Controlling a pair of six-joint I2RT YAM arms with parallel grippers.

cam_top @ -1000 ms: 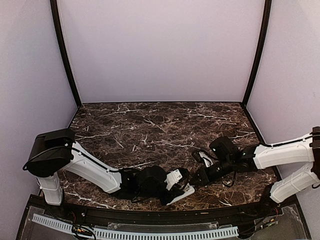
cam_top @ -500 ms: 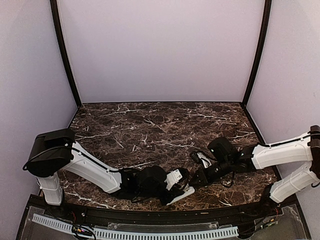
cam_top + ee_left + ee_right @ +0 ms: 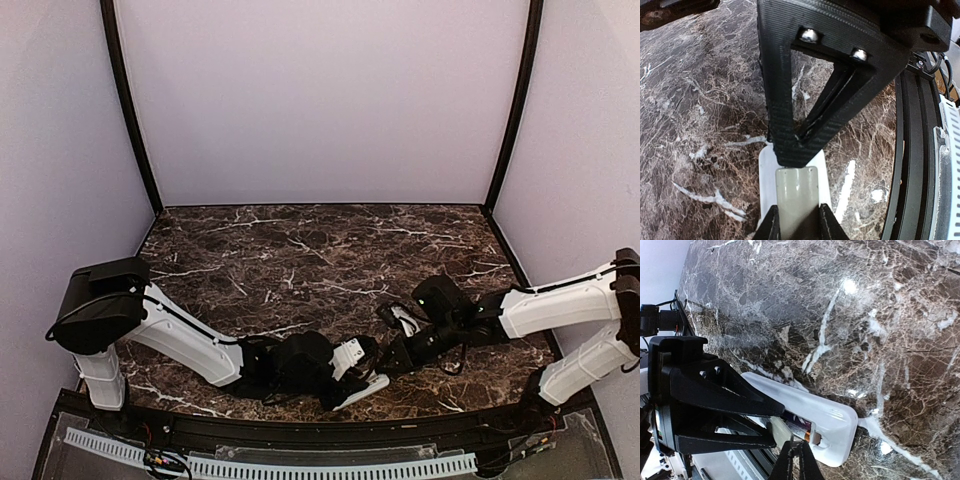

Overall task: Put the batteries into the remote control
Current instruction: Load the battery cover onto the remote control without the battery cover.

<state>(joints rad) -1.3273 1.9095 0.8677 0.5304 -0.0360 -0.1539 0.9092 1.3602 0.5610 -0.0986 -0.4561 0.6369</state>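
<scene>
The remote control point(image 3: 827, 422) is down on the table point(image 3: 300, 250), close to the near edge and a little right of the middle. The left gripper point(image 3: 799, 226) reaches in from the left, with one finger on either side of the remote's end. The right gripper point(image 3: 798, 460) comes in from the right, its fingertips at the remote's other end. There a battery point(image 3: 799, 429) lies in the recessed compartment, just beside those tips. Behind both grippers the table runs to the back wall point(image 3: 320, 100).
</scene>
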